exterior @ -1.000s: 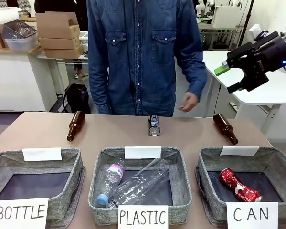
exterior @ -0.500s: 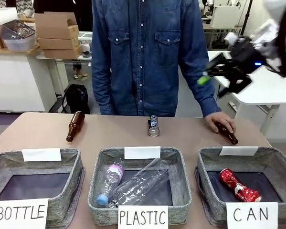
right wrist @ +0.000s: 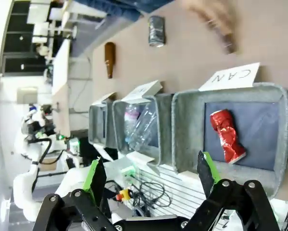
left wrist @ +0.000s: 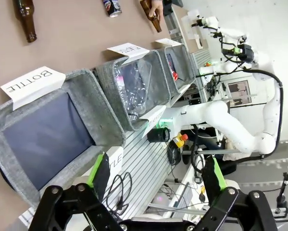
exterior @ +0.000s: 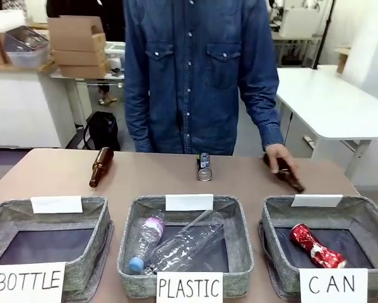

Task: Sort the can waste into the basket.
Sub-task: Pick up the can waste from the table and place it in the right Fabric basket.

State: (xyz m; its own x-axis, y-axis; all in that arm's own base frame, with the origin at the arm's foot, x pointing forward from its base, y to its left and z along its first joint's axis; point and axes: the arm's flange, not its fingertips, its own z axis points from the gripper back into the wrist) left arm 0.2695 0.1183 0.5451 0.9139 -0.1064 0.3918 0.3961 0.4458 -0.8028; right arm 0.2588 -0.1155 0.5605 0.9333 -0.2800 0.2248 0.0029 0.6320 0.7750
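Red can (exterior: 315, 246) in CAN basket (exterior: 373, 213). Dark can (exterior: 204, 167) on worktop (exterior: 50, 173) behind PLASTIC basket (exterior: 242, 252). Person's hand (exterior: 279, 158) on bottle (exterior: 291, 178). L fingers (left wrist: 99, 169), R fingers (right wrist: 95, 175) spread, empty.

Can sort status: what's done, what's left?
Done: the crushed shiny red can lies in the grey fabric basket signed CAN. In hand: nothing; the left gripper and right gripper are both open and empty. Left: the dark grey-black can with silver ends sits on the table, far middle.
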